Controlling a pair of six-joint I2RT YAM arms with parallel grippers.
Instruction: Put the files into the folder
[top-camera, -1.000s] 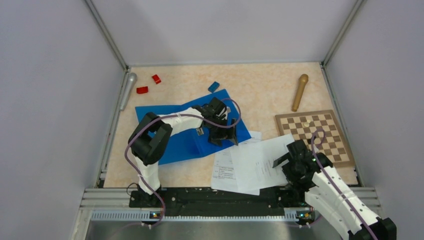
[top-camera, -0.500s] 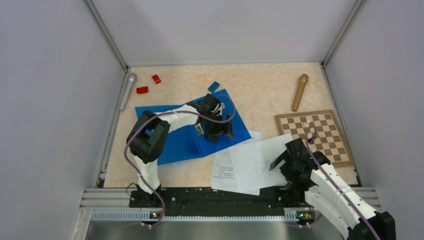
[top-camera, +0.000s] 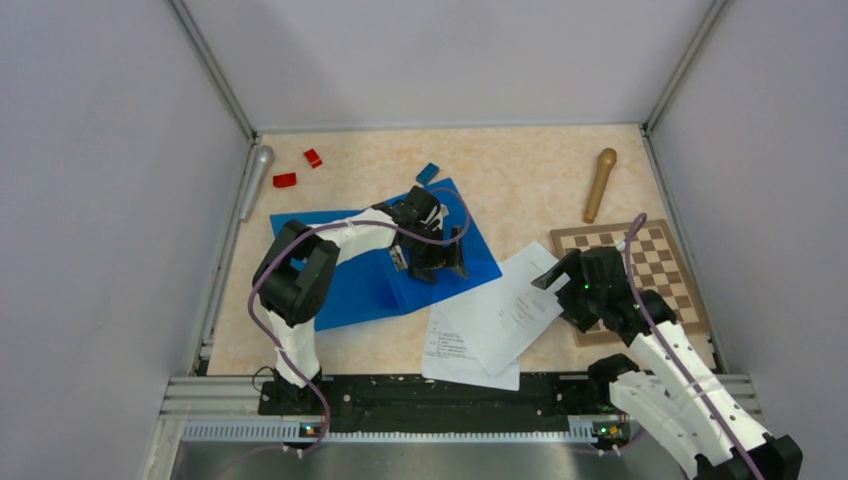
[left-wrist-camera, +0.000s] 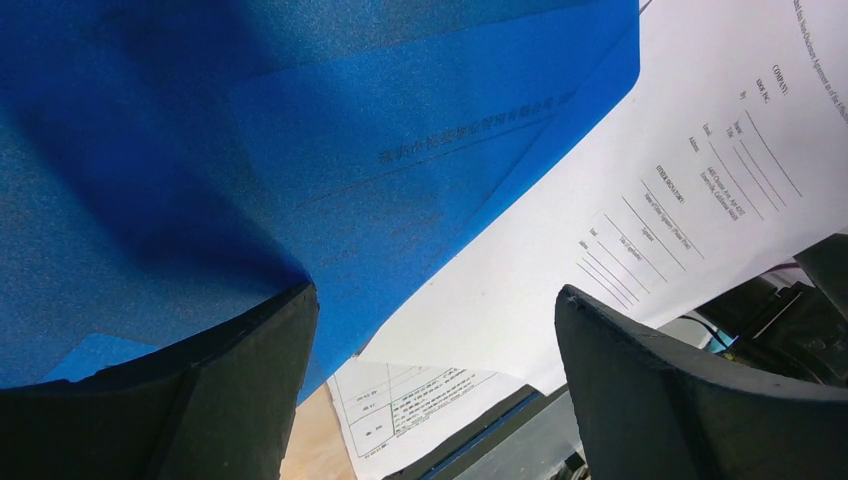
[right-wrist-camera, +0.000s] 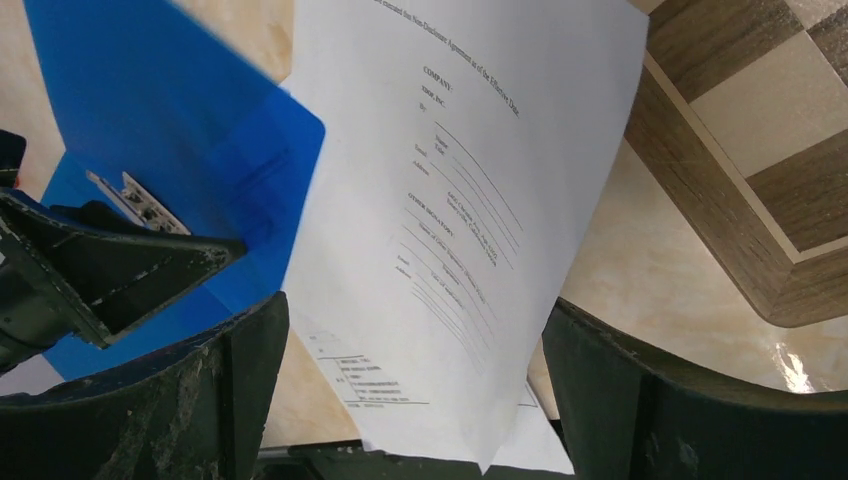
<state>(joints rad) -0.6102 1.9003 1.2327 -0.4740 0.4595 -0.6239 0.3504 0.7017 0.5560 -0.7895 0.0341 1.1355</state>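
The blue folder (top-camera: 340, 285) lies open at centre left, its metal clip (right-wrist-camera: 140, 200) showing. My left gripper (top-camera: 445, 268) hovers open over the folder's right flap (left-wrist-camera: 250, 130), near its edge. The files (top-camera: 500, 315) are white printed sheets lying right of the folder. The top sheet (right-wrist-camera: 450, 200) is angled with its corner toward the folder flap, and a lower sheet (top-camera: 450, 345) lies flat near the front edge. My right gripper (top-camera: 558, 295) stands open at the top sheet's right edge, beside the chessboard. The sheet runs between its wide-apart fingers (right-wrist-camera: 680, 400), ungripped.
A wooden chessboard (top-camera: 640, 270) lies at the right, with a wooden peg (top-camera: 600, 185) behind it. A small blue block (top-camera: 428, 173) sits behind the folder. Two red blocks (top-camera: 313, 158) and a grey cylinder (top-camera: 255, 180) lie at the back left. Grey walls enclose the table.
My right gripper has moved from the front edge up toward the chessboard. The top sheet has swung and slid left toward the folder. My left gripper drew back slightly, then held still.
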